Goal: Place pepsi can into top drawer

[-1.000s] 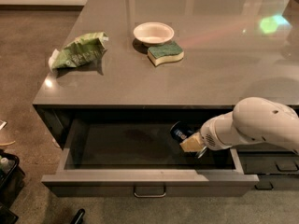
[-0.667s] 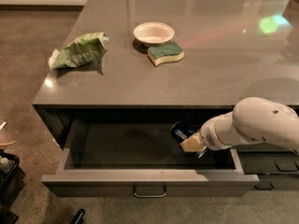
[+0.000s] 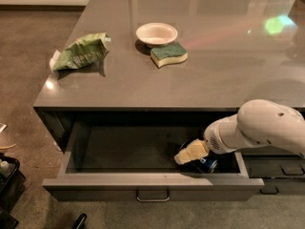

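Inside the top drawer (image 3: 152, 180), at its right end, gripper (image 3: 184, 157) with fingers (image 3: 194, 150) open at pepsi can (image 3: 208, 164).

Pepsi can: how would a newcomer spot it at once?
Below the grey counter, the top drawer stands open. Near its right end, beside the gripper, sits the pepsi can, dark blue and the only loose object in the drawer.

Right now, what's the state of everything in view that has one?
top drawer: pulled open.
pepsi can: inside the drawer, right end.
gripper: down in the drawer, at the can.
bowl: upright, empty, on the counter.
sponge: flat, green side up, beside the bowl.
green bag: crumpled.
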Available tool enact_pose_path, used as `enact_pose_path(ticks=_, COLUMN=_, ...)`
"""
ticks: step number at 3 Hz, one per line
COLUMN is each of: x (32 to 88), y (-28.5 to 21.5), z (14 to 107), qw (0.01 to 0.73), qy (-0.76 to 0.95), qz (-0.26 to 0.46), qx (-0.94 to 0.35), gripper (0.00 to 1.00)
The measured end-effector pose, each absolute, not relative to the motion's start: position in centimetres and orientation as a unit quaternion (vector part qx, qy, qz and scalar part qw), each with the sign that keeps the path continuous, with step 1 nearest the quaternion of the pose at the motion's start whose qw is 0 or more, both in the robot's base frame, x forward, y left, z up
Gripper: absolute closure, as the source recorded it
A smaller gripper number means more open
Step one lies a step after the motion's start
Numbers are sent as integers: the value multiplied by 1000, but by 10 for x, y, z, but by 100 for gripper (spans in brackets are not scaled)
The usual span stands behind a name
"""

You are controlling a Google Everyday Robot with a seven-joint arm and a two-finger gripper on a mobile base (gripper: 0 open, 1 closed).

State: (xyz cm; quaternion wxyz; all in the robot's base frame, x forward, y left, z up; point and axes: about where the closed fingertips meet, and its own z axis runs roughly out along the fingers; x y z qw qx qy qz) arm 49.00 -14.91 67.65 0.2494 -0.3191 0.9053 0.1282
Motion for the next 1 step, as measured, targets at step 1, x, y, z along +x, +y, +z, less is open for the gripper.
enact_pose_path(ticks=1, x=490, y=-149, z=677, qw=249, qy=905, qz=128, qx=-319, gripper=0)
